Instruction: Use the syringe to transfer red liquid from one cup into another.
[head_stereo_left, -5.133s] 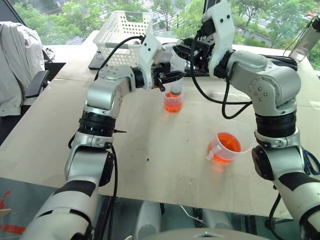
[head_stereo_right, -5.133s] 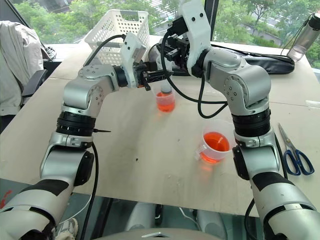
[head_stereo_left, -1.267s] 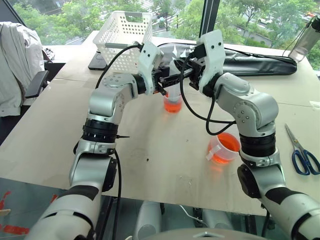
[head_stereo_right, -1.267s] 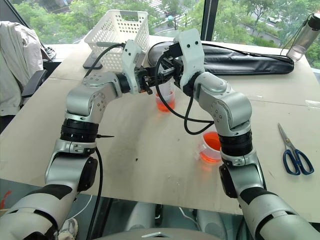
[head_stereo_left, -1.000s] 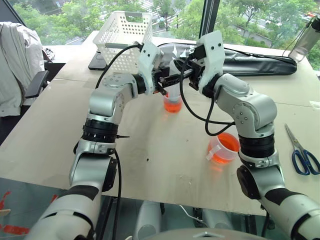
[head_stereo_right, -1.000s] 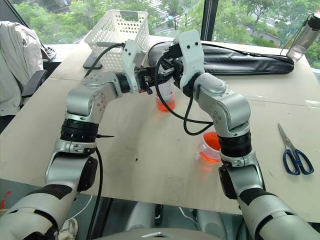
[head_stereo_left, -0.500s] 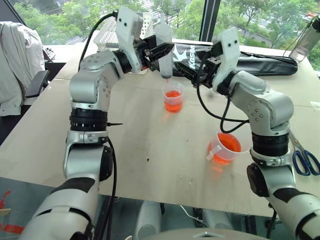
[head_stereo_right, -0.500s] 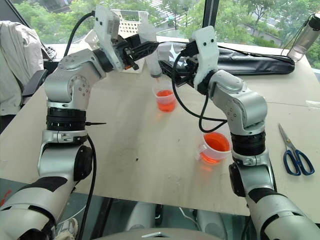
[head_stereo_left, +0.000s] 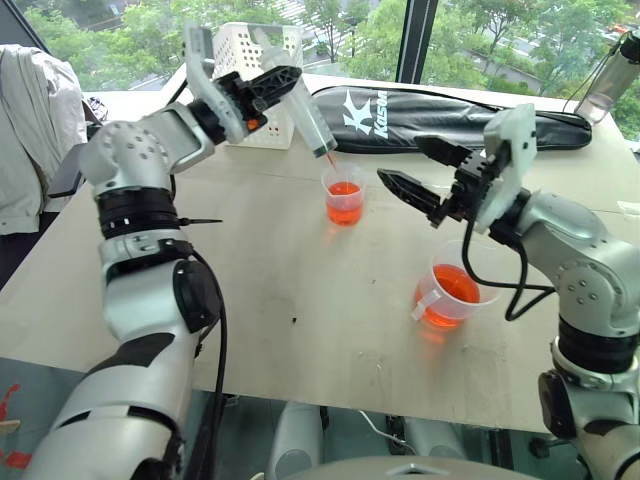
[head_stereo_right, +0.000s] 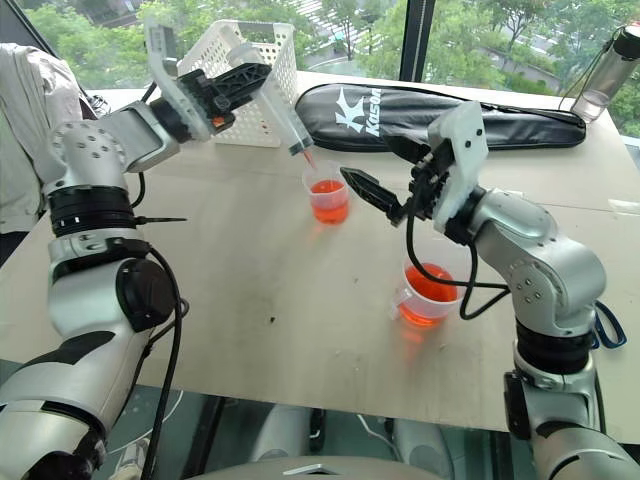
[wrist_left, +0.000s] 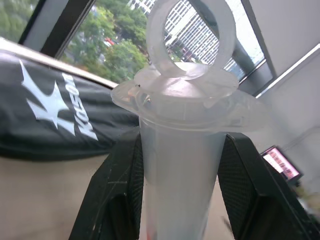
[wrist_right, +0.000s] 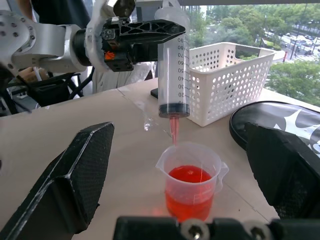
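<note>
My left gripper (head_stereo_left: 283, 78) is shut on the barrel of the clear syringe (head_stereo_left: 303, 108). The syringe slants down, its red-tinged tip just above the small cup (head_stereo_left: 344, 197), which holds red liquid (wrist_right: 189, 192). In the left wrist view the black fingers (wrist_left: 117, 185) flank the barrel under the ring-topped plunger (wrist_left: 190, 30). The dark plunger seal (wrist_right: 173, 108) sits low, close to the tip. My right gripper (head_stereo_left: 400, 160) is open with nothing in it, to the right of the small cup and apart from the syringe. The wider handled cup (head_stereo_left: 452, 295), also holding red liquid, stands nearer on the table below that arm.
A white basket (head_stereo_left: 250, 55) and a long black bag (head_stereo_left: 440, 105) lie at the back of the table (head_stereo_left: 300, 290). Blue-handled scissors (head_stereo_right: 606, 325) lie at the right edge, and a bottle (head_stereo_left: 610, 65) stands at the far right corner. A jacket hangs on a chair (head_stereo_left: 35, 130) at left.
My right gripper let go of the plunger, opened and drew back to the right. My left gripper rolled and carried the syringe up and left, so it now slants over the small cup.
</note>
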